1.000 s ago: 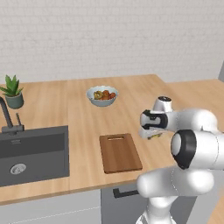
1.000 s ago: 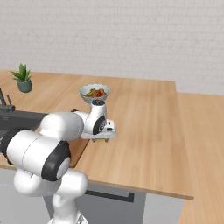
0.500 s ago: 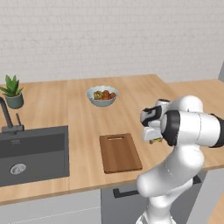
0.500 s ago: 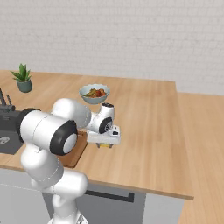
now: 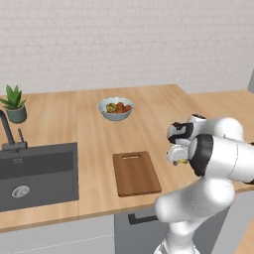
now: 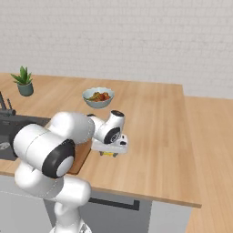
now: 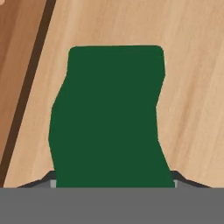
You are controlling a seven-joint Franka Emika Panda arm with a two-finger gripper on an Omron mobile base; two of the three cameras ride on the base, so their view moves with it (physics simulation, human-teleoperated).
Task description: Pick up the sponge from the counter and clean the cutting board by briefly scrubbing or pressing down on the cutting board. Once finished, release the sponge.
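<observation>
From the left base view I see the gripper point(image 5: 177, 159) low over the counter point(image 5: 149, 114), just right of the cutting board point(image 5: 135, 172), a flat reddish-brown rectangle with its handle slot at the far short edge. A sliver of yellow from the sponge point(image 5: 181, 161) peeks out under the hand. Farther back sit a bowl of fruit point(image 5: 115, 107) and a potted plant point(image 5: 14, 103); the dark sink point(image 5: 37, 173) is at the left. From the right base view the gripper point(image 6: 109, 153) hangs over the light wood, the sponge point(image 6: 108, 154) a thin yellow strip beneath it, beside the board's edge. In the hand view the sponge point(image 7: 109, 118) shows a dark green top, wider toward the fingertips point(image 7: 45, 179), which are clamped on its sides; the cutting board point(image 7: 17, 61) runs along the left.
</observation>
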